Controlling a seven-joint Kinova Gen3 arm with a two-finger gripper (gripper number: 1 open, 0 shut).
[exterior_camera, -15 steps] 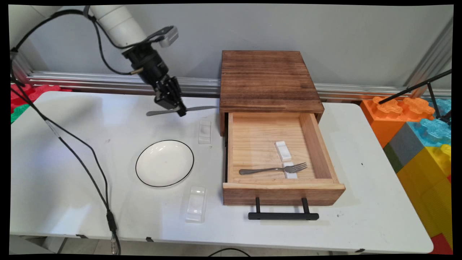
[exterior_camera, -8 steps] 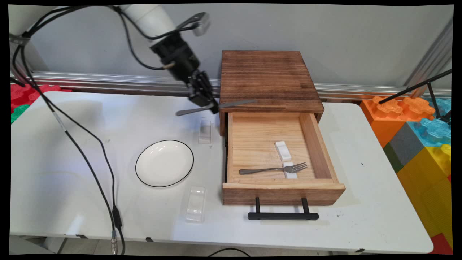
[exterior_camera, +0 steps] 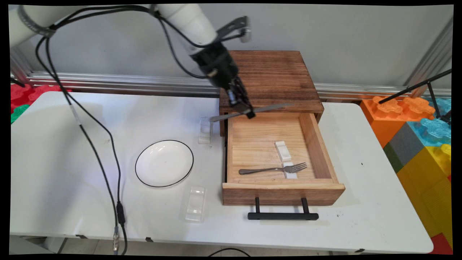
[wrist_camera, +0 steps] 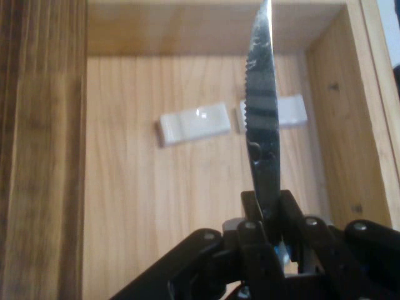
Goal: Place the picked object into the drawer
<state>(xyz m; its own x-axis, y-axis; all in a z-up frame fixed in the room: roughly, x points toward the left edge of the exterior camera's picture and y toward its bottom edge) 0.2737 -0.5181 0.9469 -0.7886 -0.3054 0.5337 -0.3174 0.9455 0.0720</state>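
Starting nearest the camera: a black drawer handle point(exterior_camera: 283, 216) juts from the drawer front, and a clear rest point(exterior_camera: 195, 203) lies on the white table point(exterior_camera: 72, 202) just left of the drawer's front corner.
Plate: a white plate point(exterior_camera: 164, 168) with a dark rim sits on the table left of the drawer, apart from it.
Drawer: the wooden drawer point(exterior_camera: 334, 169) is pulled open; inside, a fork point(exterior_camera: 273, 169) lies crosswise, tines resting on a white rest point(exterior_camera: 290, 170), and a second white rest point(exterior_camera: 283, 150) lies just behind that one.
Far rest: another clear rest point(exterior_camera: 205, 130) lies on the table beside the drawer's back left corner.
Gripper: the gripper point(exterior_camera: 245, 110) hangs above the drawer's back left corner, fingers clamped on a knife point(exterior_camera: 252, 110).
Knife: held roughly level, off every surface, its blade point(wrist_camera: 263, 119) reaching over the drawer's back, its handle pointing left over the far rest; the hand view shows a serrated edge above only the right-hand white rest.
Cabinet: the dark wooden cabinet point(exterior_camera: 274, 77) stands behind, against the wall.
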